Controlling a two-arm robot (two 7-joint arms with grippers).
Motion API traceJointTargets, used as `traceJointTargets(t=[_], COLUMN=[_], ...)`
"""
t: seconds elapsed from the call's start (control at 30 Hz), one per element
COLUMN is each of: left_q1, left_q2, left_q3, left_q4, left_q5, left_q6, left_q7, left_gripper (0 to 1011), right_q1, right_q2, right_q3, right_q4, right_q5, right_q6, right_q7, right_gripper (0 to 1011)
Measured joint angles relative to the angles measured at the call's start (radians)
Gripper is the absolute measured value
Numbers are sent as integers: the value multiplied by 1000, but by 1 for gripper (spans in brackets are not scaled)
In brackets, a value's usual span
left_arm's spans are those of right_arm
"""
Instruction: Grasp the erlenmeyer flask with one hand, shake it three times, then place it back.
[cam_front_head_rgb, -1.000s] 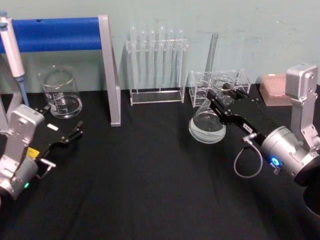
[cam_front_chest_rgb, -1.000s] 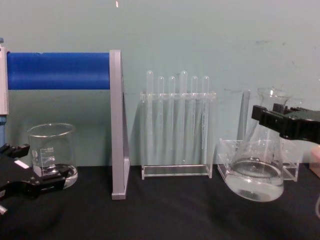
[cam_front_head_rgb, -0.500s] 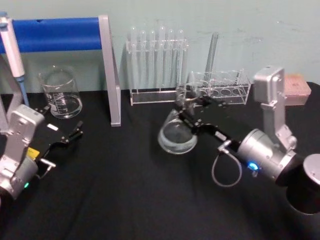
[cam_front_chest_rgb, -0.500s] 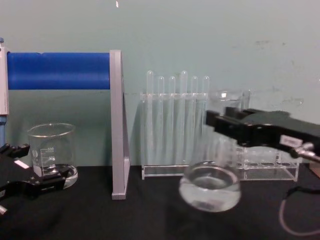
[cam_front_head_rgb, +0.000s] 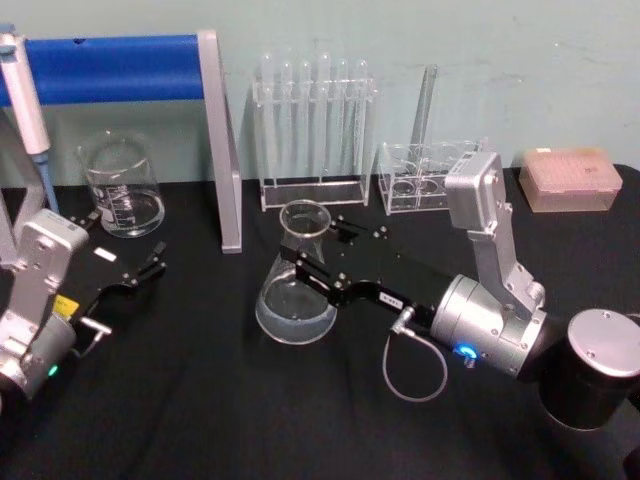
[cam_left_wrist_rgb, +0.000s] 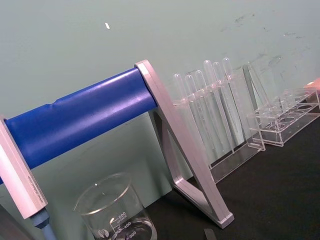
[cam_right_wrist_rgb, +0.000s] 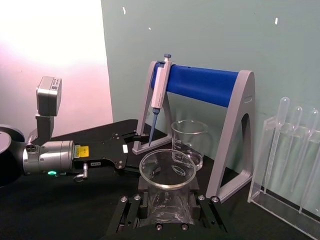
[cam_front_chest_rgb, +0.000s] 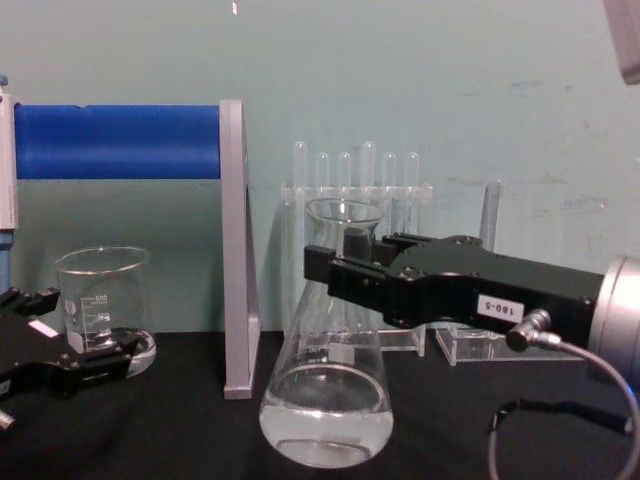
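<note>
— Black cloth covers the table (cam_front_head_rgb: 200, 400). Where is the erlenmeyer flask (cam_front_head_rgb: 295, 300)?
— Near the middle, at 6 o'clock from the test tube rack (cam_front_head_rgb: 312, 130). The right gripper (cam_front_head_rgb: 318, 250), reaching in from 4 o'clock, pinches its neck.
— And the left gripper (cam_front_head_rgb: 125, 245)?
— Parked at 9 o'clock, fingers spread.

"180-5" on the hand (cam_front_chest_rgb: 335, 268) (white label (cam_front_chest_rgb: 497, 307))

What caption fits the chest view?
Right end effector grips the flask neck before the tube rack; left end effector idle near the beaker.
</note>
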Motion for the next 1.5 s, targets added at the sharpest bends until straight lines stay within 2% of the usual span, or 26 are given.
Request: traceJointTargets(t=[0.13, 0.4, 0.53, 0.63, 0.77, 0.93, 1.0, 1.13, 1.27, 1.37, 1.5], left_q1=[0, 0, 0, 0, 0, 0, 0, 0, 0, 0, 0], left_q2=[0, 0, 0, 0, 0, 0, 0, 0, 0, 0, 0], left_q3=[0, 0, 0, 0, 0, 0, 0, 0, 0, 0, 0], left_q4=[0, 0, 0, 0, 0, 0, 0, 0, 0, 0, 0], left_q5=[0, 0, 0, 0, 0, 0, 0, 0, 0, 0, 0], left_q6=[0, 0, 0, 0, 0, 0, 0, 0, 0, 0, 0], left_q7=[0, 0, 0, 0, 0, 0, 0, 0, 0, 0, 0], left_gripper=[1001, 1001, 1001, 1001, 1001, 1001, 1001, 1001, 1001, 1001, 1001], right_q1=[0, -38, -73, -115, -155, -208, -219, -236, -237, -225, -186], right_q2=[4, 18, 26, 34, 40, 42, 41, 38, 32, 26, 13], right_q3=[3, 71, 126, 189, 249, 318, 333, 358, 364, 356, 318], right_q4=[2, -17, -34, -55, -79, -112, -118, -126, -127, -118, -92], right_q5=[-2, -17, -27, -40, -51, -66, -69, -76, -80, -83, -88], right_q6=[-10, -21, -22, -23, -23, -23, -23, -22, -21, -19, -17], right_q7=[-11, -99, -156, -218, -272, -330, -340, -352, -345, -321, -263], right_gripper=[448, 448, 448, 448, 448, 448, 448, 448, 448, 448, 448])
